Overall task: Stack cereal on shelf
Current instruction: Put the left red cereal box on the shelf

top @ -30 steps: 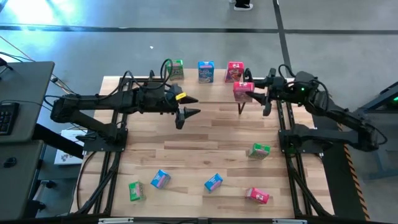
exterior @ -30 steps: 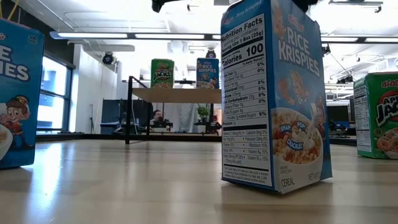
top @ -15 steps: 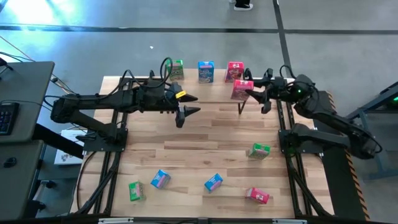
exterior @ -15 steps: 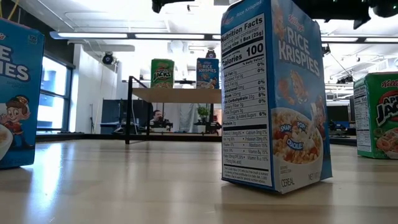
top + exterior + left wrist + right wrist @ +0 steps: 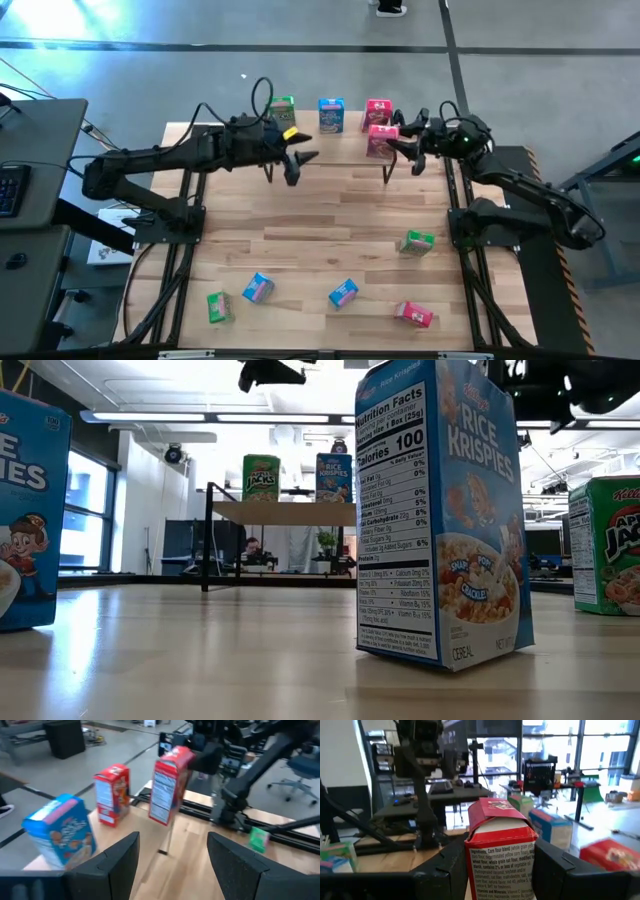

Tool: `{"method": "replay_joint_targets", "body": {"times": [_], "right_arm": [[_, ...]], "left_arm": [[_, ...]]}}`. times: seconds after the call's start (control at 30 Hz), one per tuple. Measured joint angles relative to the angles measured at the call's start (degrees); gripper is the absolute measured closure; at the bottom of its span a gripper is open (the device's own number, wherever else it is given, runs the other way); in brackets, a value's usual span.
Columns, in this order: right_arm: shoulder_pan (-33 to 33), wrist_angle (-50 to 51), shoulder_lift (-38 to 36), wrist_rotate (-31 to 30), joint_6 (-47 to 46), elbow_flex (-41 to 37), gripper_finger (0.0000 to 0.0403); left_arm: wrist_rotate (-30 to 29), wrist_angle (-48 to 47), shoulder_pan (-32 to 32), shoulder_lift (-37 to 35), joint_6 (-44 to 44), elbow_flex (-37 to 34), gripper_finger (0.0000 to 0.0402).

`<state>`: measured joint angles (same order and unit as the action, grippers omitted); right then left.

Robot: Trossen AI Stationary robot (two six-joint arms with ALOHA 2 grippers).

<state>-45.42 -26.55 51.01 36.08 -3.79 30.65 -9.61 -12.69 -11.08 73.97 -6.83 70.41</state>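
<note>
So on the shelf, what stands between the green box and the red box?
One blue Rice Krispies box stands between the green box and the red box on the shelf, seen in the high view.

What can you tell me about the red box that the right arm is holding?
The red box is a small printed cardboard cereal carton, red with a white nutrition panel and a folded gable top. It stands upright, clamped between the fingers of the right gripper, and is carried in the air above the right end of the shelf, just in front of another red box standing there. Nothing else touches it.
</note>
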Motion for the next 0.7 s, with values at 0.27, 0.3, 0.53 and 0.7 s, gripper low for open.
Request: {"method": "replay_joint_targets", "body": {"times": [0.27, 0.3, 0.53, 0.7], "right_arm": [[-3.0, -3.3, 5.9, 1.7, 0.9, 0.0, 0.0242], [-3.3, -3.8, 6.6, 1.8, 0.9, 0.0, 0.0242], [-4.9, -6.3, 10.2, 2.8, 1.1, 0.0, 0.0242], [-5.8, -8.4, 11.8, 4.5, 1.1, 0.0, 0.0242]], "left_arm": [[0.0, 0.0, -4.3, 0.0, 0.0, 0.0, 0.0178], [0.0, 0.0, -4.7, 0.0, 0.0, 0.0, 0.0178], [0.0, 0.0, -5.5, 0.0, 0.0, 0.0, 0.0178], [0.0, 0.1, -5.4, 0.0, 0.0, 0.0, 0.0178]]}}
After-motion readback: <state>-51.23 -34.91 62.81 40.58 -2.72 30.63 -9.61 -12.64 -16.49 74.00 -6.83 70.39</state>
